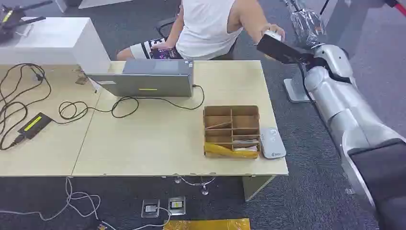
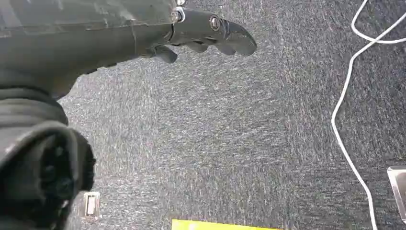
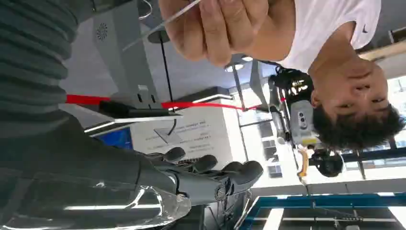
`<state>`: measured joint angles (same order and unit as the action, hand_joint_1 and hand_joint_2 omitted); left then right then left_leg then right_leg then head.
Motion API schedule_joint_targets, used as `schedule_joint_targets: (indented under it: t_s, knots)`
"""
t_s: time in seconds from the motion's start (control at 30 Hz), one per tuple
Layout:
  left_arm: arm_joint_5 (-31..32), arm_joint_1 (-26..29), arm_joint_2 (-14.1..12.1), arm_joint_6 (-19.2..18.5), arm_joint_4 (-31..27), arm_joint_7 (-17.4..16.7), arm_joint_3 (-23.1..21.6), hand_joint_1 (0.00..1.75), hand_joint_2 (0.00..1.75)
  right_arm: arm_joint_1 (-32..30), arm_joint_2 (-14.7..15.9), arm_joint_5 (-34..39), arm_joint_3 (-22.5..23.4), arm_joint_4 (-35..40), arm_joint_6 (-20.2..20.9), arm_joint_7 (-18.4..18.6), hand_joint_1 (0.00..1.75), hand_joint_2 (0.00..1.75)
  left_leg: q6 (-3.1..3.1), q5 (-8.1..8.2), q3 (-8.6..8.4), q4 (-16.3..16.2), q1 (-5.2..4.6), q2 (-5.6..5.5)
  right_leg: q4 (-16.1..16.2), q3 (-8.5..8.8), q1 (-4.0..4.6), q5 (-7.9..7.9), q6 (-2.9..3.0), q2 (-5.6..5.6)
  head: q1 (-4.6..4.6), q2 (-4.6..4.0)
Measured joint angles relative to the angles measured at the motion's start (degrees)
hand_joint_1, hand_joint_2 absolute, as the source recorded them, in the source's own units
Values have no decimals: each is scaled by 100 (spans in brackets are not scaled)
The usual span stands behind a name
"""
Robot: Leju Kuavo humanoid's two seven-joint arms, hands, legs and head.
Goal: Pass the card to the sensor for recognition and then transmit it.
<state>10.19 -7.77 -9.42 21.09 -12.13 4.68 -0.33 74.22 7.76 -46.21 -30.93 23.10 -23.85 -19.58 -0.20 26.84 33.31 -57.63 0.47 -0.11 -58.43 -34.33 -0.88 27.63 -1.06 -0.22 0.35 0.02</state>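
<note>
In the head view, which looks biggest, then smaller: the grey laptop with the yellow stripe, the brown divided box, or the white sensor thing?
1. Grey laptop
2. Brown divided box
3. White sensor

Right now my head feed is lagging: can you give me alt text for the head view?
The right robot hand reaches past the table's far right corner to a seated person's hand, which holds a white card. On the beige table sit a grey laptop, a divided cardboard tray and a white sensor.
</note>
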Motion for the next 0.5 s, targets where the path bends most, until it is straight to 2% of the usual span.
schedule_joint_targets:
  t_s: [0.1,0.13,0.17,0.2,0.23,0.27,0.5]
  knots:
    - [6,-2,11,-9,0,0,0,0,0,-15,2,2,-2,0,22,0,0,175,0,0,-1,0,0,0,0,0,0,0,0,1,0,0]
    - [7,-4,15,-11,2,0,0,0,0,-20,4,2,-2,0,35,0,26,175,0,0,-1,0,0,0,0,0,0,0,0,1,0,0]
    - [7,-7,22,-15,2,0,0,0,0,-25,7,2,-2,0,50,0,112,175,0,0,-1,0,0,0,0,-1,0,0,0,2,0,0]
    - [7,-10,28,-22,2,0,0,0,0,-26,11,2,-2,0,66,-2,147,175,0,0,-1,0,0,0,0,-1,0,0,0,3,0,0]
    - [9,-14,33,-22,2,0,0,0,0,-26,20,2,-5,0,83,-4,168,175,0,0,-1,0,0,0,0,-1,0,0,0,3,0,0]
    - [9,-19,37,-24,2,0,0,0,0,-26,22,2,-5,0,94,-7,175,175,0,0,-1,0,0,0,0,-1,0,0,0,3,0,0]
    - [-9,-33,72,-9,2,0,0,0,0,-28,24,7,-5,0,243,-61,175,175,0,0,-2,0,0,1,0,-1,0,0,0,4,0,0]
